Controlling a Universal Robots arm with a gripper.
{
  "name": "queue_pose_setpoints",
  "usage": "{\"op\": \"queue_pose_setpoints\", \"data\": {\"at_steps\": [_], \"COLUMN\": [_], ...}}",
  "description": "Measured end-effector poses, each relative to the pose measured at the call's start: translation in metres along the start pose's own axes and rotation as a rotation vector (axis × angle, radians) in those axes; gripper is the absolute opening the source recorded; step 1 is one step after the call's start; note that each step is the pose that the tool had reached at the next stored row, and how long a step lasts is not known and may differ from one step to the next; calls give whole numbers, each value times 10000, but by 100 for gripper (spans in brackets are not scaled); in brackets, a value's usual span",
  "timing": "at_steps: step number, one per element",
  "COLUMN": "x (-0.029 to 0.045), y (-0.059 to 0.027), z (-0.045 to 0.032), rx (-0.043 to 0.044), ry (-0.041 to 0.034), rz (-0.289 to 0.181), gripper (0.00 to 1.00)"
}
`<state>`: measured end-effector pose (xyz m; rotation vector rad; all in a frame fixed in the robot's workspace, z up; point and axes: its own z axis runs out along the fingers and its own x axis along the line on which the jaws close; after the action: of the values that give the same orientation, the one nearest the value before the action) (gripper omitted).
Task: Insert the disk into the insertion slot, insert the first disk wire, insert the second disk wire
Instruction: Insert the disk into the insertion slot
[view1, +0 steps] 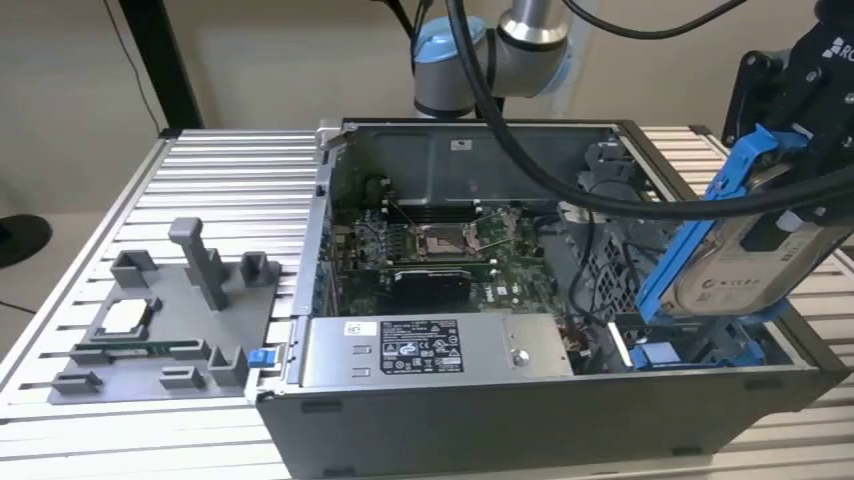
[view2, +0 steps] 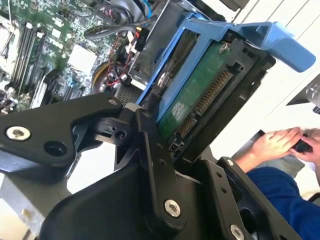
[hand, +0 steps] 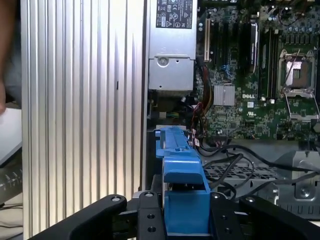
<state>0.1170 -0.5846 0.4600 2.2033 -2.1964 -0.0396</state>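
Disk in blue carrier: clamped in the pincer, tilted above the insertion slot at the exterior view's right of the computer case; step one underway, seating likely needs squaring to the slot.

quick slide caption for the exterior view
Gripper holds the blue-framed disk, tilted, above the open computer case at the exterior view's right, not yet inserted.

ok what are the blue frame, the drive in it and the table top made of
The blue frame looks like moulded plastic: matte, uniform bright colour. The drive seems metal-cased: silver-grey sheen, white label. The table top is probably aluminium: ribbed, pale shine.
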Motion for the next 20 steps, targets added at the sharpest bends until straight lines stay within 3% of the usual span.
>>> {"op": "queue_pose_setpoints", "data": {"at_steps": [4,13,16,20], "x": [1,0,-4,-10], "y": [-7,-53,-82,-100], "z": [59,174,209,251], "rx": [1,3,4,7], "ry": [-9,-113,-230,-455], "rz": [-165,-209,-212,-160], "gripper": [0,0,0,0]}}
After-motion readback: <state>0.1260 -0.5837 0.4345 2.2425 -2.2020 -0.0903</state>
